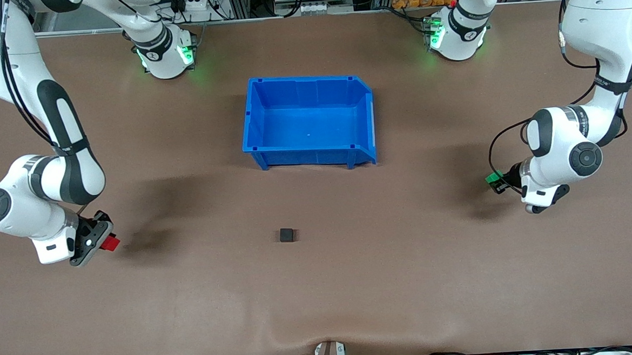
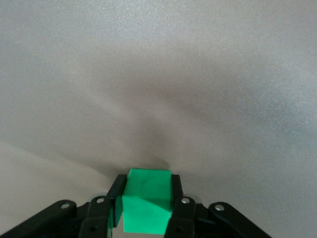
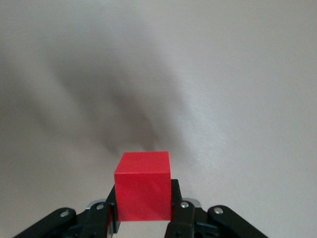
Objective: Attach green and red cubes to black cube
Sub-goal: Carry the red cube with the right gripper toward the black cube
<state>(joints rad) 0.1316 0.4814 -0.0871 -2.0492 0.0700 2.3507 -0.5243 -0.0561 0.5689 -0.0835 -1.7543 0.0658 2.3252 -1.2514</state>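
The black cube (image 1: 286,235) sits alone on the brown table, nearer the front camera than the blue bin. My left gripper (image 1: 496,181) is shut on the green cube (image 1: 492,178) and holds it on the table toward the left arm's end; the left wrist view shows the green cube (image 2: 147,200) clamped between the black fingers (image 2: 117,196). My right gripper (image 1: 103,240) is shut on the red cube (image 1: 112,243) above the table toward the right arm's end; the right wrist view shows the red cube (image 3: 143,186) between its fingers (image 3: 110,204).
A blue open bin (image 1: 368,115) stands at the table's middle, farther from the front camera than the black cube. Both wrist views show only bare table surface past the held cubes.
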